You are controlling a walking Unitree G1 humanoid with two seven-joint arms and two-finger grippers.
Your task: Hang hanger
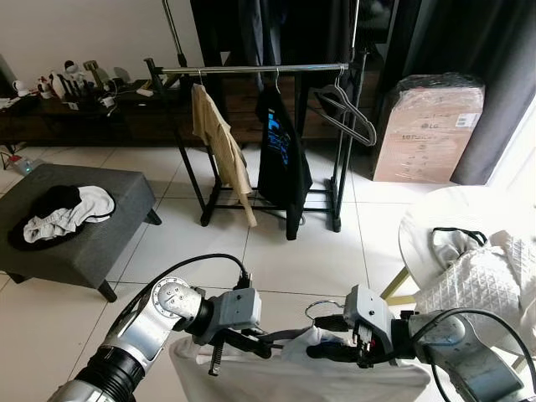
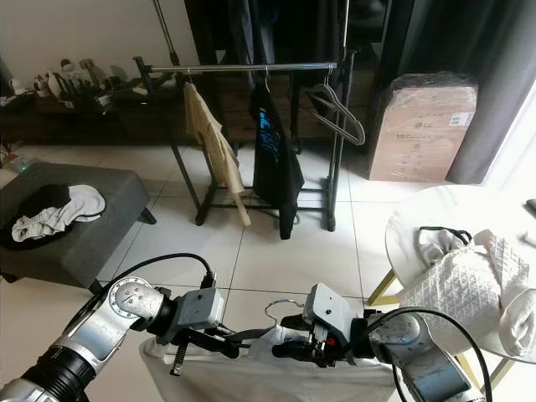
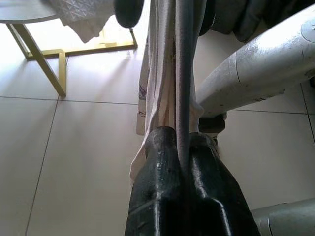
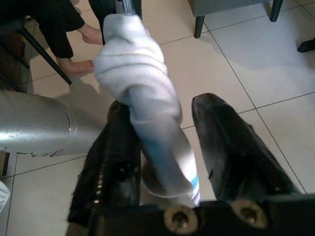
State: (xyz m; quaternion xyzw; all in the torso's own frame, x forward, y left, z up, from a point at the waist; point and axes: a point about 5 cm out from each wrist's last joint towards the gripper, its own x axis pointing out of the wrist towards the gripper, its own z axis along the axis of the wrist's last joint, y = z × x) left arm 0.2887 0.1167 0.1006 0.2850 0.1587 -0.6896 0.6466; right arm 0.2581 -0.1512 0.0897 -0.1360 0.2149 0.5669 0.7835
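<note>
The hanger [image 1: 322, 308], only partly in a white garment [image 1: 293, 373], is low down and well short of the clothes rail [image 1: 260, 69], carried between the two arms. The left gripper [image 3: 184, 162] has its jaws pinched tight on the grey hanger bar and a fold of the cloth. The right gripper [image 4: 165, 142] has its jaws parted, a bunched roll of the white fabric lying between them and against one finger (whether it truly bears any weight, I cannot tell). So the loading looks unfinished; the rest of it, the carrying and hooking are left.

On the rail a beige shirt [image 1: 219, 146] and a black T-shirt [image 1: 281, 155] hang near its middle, and an empty hanger [image 1: 347, 113] dangles toward its far end beside the cardboard box [image 1: 427, 130]. The gap between the T-shirt and that empty hanger seems the likeliest spot.
</note>
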